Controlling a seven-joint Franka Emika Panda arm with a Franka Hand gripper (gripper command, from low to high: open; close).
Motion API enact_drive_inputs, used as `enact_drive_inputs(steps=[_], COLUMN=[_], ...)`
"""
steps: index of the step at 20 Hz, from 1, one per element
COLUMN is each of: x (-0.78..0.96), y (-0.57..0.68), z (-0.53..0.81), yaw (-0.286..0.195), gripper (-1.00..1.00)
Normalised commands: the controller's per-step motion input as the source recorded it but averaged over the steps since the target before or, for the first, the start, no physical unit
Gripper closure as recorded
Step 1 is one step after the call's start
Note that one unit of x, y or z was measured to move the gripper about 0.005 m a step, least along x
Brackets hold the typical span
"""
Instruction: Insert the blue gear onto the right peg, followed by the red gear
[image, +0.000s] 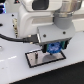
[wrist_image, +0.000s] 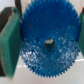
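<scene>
The blue gear (wrist_image: 47, 42) fills the wrist view, toothed rim all round, with something dark showing in its small central hole (wrist_image: 48, 44). Green finger pads (wrist_image: 10, 40) press its rim from both sides, so my gripper (wrist_image: 46, 42) is shut on it. In the exterior view my gripper (image: 54, 48) holds the blue gear (image: 54, 47) low over the grey black-rimmed plate (image: 40, 61), toward the exterior view's right end of it. A thin upright pin (image: 36, 57) stands on the plate's other end. The right peg is hidden under the gear. The red gear is out of view.
The plate lies on a white table (image: 20, 72). The arm's white body (image: 35, 25) and a black cable (image: 12, 37) hang over the exterior view's left and middle.
</scene>
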Motion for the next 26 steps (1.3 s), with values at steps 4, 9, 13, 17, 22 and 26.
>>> enact_drive_inputs(steps=[4,9,13,17,22,26], x=[0.06,0.08,0.13,0.33,0.16,0.05], y=[-0.02,0.01,0.03,-0.06,-0.03,0.00], z=[-0.20,-0.14,0.06,0.43,0.06,-0.11], yaw=[0.000,0.000,0.000,0.000,0.000,0.000], gripper=[1.00,1.00,1.00,1.00,1.00,1.00])
